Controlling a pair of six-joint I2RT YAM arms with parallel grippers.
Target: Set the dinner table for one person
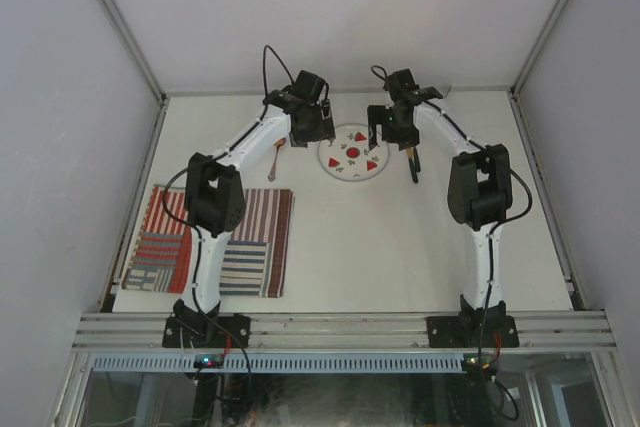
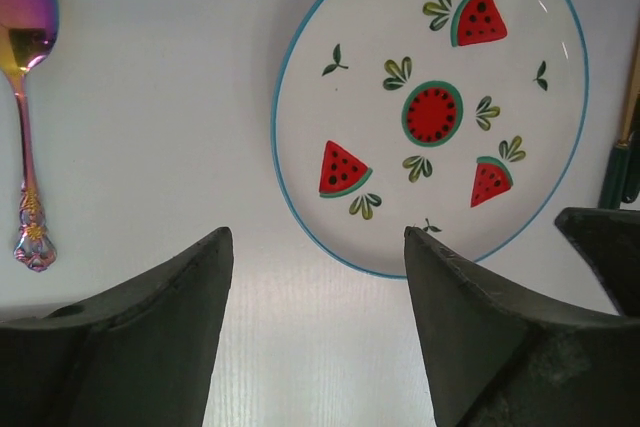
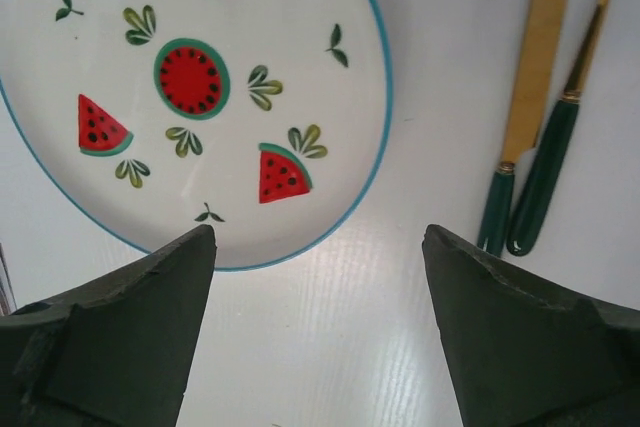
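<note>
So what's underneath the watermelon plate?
Only bare dinner table shows around the plate; it lies flat there, not on the striped placemat, which sits apart at the near left, partly covered by the left arm. Anything directly beneath the plate is hidden.

Bright even light, faint shadows on the dinner table (image 1: 400, 237), wrist views sharp, overhead softer

The plate (image 2: 360, 127) looks like glossy glazed ceramic, and the spoon (image 2: 25, 97) is polished rainbow-coloured metal. The bench (image 2: 160, 127) is matt with fine grain; the placemat (image 1: 262, 237) is cloth.
</note>
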